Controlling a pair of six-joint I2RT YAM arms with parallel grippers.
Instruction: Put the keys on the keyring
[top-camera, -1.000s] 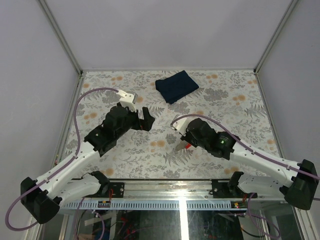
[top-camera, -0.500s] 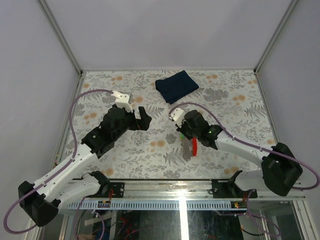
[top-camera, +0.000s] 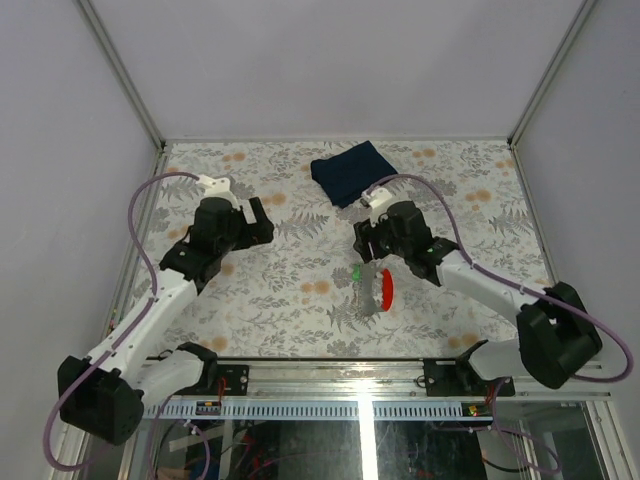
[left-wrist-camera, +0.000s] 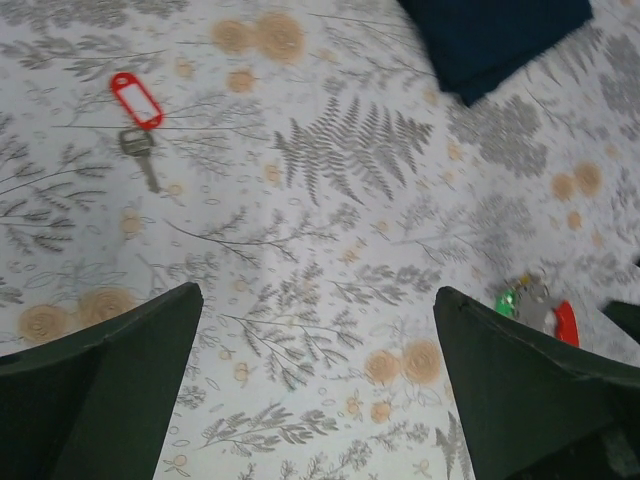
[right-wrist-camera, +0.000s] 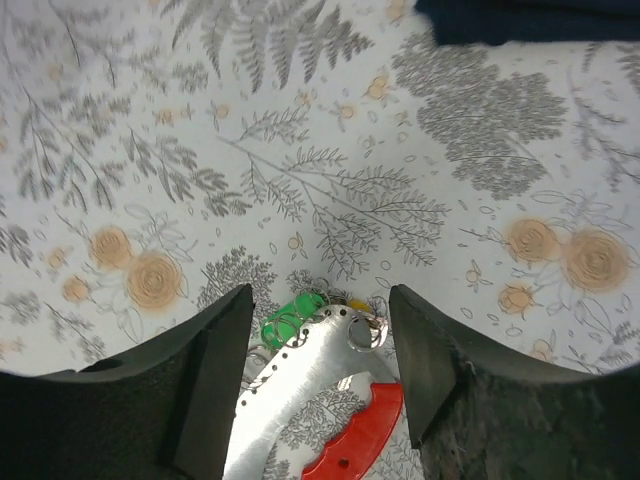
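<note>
Robotics lab test cell, plain pale walls, aluminium frame posts, floral-covered counter, white left arm and right arm bolted at its near edge, slotted wiring duct, purple cables.

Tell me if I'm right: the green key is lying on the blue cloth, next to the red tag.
Not quite. The green key is next to the silver carabiner, not the red tag, and it lies on the flowery table, not on the blue cloth, which sits farther back. The top view shows this.
</note>
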